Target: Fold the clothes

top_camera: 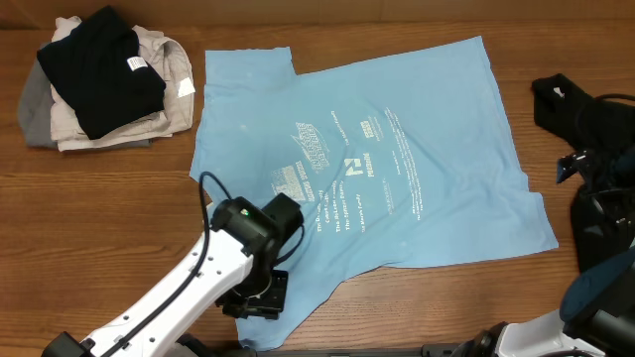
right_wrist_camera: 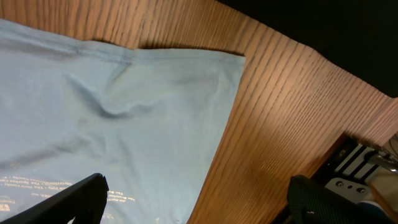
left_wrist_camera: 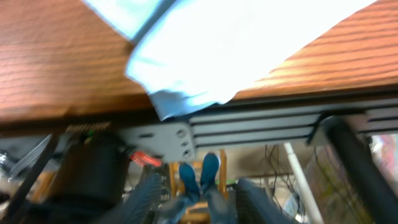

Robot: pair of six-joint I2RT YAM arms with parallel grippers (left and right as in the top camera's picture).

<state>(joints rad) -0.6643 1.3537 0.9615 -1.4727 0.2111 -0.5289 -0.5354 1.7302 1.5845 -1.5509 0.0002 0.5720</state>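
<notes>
The light blue T-shirt [top_camera: 397, 169] with white lettering lies spread flat in the middle of the table. A black shirt [top_camera: 104, 64] tops a pile at the back left. My left gripper [top_camera: 260, 296] hovers over the T-shirt's near hem by the table's front edge. In the blurred left wrist view its fingers [left_wrist_camera: 146, 199] stand apart with nothing between them, and a corner of the T-shirt [left_wrist_camera: 186, 102] droops over the table edge. My right gripper [top_camera: 558, 99] is off the T-shirt's right side. It [right_wrist_camera: 199, 205] is wide open above the T-shirt's edge [right_wrist_camera: 124, 124], holding nothing.
Beige and grey garments [top_camera: 169, 74] lie under the black shirt. An aluminium frame rail [left_wrist_camera: 261, 124] runs under the table's front edge. Bare wood [right_wrist_camera: 280, 112] lies to the right of the T-shirt.
</notes>
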